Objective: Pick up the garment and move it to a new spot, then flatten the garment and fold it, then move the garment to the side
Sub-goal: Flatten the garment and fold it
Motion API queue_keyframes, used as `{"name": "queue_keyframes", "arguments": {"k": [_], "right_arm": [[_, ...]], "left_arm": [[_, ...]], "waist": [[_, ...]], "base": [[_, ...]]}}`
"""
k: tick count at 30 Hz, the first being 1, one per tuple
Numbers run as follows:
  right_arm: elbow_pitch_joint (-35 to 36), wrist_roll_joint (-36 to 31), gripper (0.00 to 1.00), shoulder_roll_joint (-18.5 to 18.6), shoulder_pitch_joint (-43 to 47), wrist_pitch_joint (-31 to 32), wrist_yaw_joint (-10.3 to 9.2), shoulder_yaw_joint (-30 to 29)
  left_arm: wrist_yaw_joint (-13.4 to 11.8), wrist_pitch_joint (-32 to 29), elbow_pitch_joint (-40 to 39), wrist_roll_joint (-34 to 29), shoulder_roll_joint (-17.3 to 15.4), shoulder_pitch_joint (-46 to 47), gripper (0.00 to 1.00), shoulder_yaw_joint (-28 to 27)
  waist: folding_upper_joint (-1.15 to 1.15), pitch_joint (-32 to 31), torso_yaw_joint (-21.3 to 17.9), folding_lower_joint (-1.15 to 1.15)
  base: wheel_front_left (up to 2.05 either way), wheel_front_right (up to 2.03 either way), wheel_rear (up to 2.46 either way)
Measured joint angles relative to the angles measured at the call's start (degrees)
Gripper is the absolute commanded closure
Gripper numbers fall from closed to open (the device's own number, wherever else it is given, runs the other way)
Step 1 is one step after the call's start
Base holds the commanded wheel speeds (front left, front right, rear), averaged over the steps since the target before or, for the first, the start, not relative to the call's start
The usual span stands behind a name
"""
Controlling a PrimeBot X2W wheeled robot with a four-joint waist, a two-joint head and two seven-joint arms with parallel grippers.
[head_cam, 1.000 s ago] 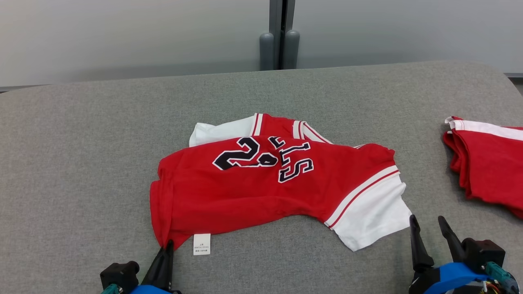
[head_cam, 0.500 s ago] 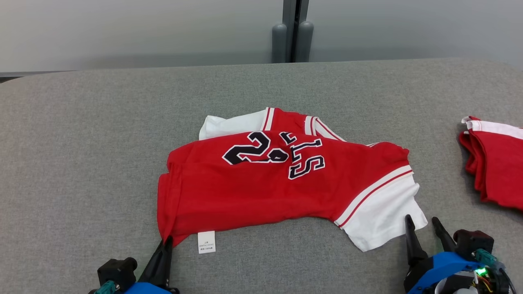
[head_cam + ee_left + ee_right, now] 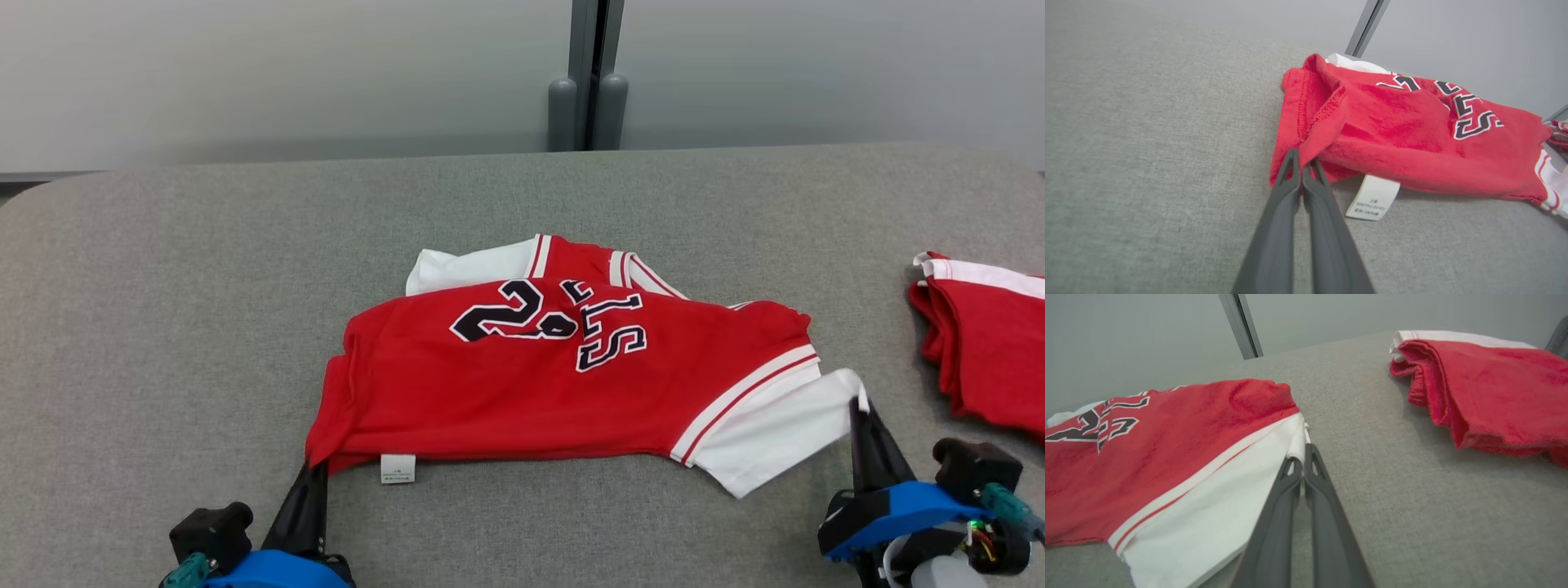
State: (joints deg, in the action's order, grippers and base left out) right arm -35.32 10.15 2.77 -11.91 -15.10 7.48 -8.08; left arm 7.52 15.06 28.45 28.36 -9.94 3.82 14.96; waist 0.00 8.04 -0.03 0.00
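Observation:
The garment (image 3: 531, 384) is a red jersey with black-and-white lettering and white sleeves, lying rumpled on the grey padded table (image 3: 163, 286). My left gripper (image 3: 314, 469) is shut on its near left red corner (image 3: 1306, 157), beside a white care label (image 3: 397, 468). My right gripper (image 3: 857, 402) is shut on the edge of the white sleeve (image 3: 1298, 451) at the garment's near right, and that corner is lifted slightly off the surface. In the right wrist view the sleeve (image 3: 1216, 514) spreads to the left of my fingers.
A second red-and-white garment (image 3: 988, 343) lies folded at the table's right edge, also visible in the right wrist view (image 3: 1486, 388). A grey wall with a vertical post (image 3: 588, 77) stands behind the table. Bare grey surface extends to the left and far side.
My right gripper went from open beside the white sleeve to shut on its edge and pulled it to the right. The left grip stayed shut. The head camera shifted a little.

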Motion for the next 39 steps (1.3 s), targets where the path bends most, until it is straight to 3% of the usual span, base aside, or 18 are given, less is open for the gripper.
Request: {"name": "queue_keyframes", "arguments": {"k": [5,11,16,19,23,30,34,39], "right_arm": [[11.01,9.10,1.00,-0.01,0.25,-0.01,0.00,0.16],[21.13,17.67,1.00,-0.05,-4.20,0.01,0.00,-0.35],[28.91,17.97,1.00,0.03,-12.26,0.05,0.00,-1.51],[32.18,16.29,1.00,0.04,-17.04,0.04,0.00,-1.57],[32.31,12.02,1.00,0.05,-22.40,0.20,0.00,-0.48],[26.31,7.01,1.00,-0.01,-32.36,2.25,0.00,0.10],[19.56,4.32,1.00,-0.07,-39.64,1.23,0.00,-0.91],[14.11,1.25,1.00,-0.16,-51.87,0.24,0.03,-6.25]], "left_arm": [[0.00,0.00,-4.74,0.33,0.85,1.16,1.00,-2.48],[0.00,0.01,-11.78,2.49,-1.38,7.77,1.00,-2.96],[0.00,0.01,-18.45,6.64,-7.00,17.11,1.00,-2.94],[0.00,-0.20,-22.32,6.00,-11.24,23.92,1.00,-2.86],[-0.10,-3.39,-24.50,6.09,-13.41,30.66,1.00,-3.43],[-0.77,-8.89,-18.95,6.83,-15.30,37.50,1.00,-3.55],[-0.45,-6.46,-12.57,6.37,-16.57,42.43,1.00,-3.36],[-0.11,-1.31,-6.05,5.31,-17.41,53.56,1.00,-3.30]], "waist": [[0.00,-2.93,-0.08,0.00],[0.00,-6.72,-0.30,0.00],[0.00,-8.75,-0.54,0.00],[0.00,-9.46,-0.09,0.00],[0.00,-9.08,0.46,0.00],[0.01,-3.08,-0.05,0.01],[0.03,2.40,-0.72,0.03],[0.03,8.22,-0.67,0.03]], "base": [[0.00,0.00,0.00],[0.00,0.00,0.00],[0.00,0.00,0.00],[0.00,0.00,0.00],[0.00,0.00,0.00],[0.00,0.00,0.00],[0.00,0.00,0.00],[0.00,0.00,0.00]]}}
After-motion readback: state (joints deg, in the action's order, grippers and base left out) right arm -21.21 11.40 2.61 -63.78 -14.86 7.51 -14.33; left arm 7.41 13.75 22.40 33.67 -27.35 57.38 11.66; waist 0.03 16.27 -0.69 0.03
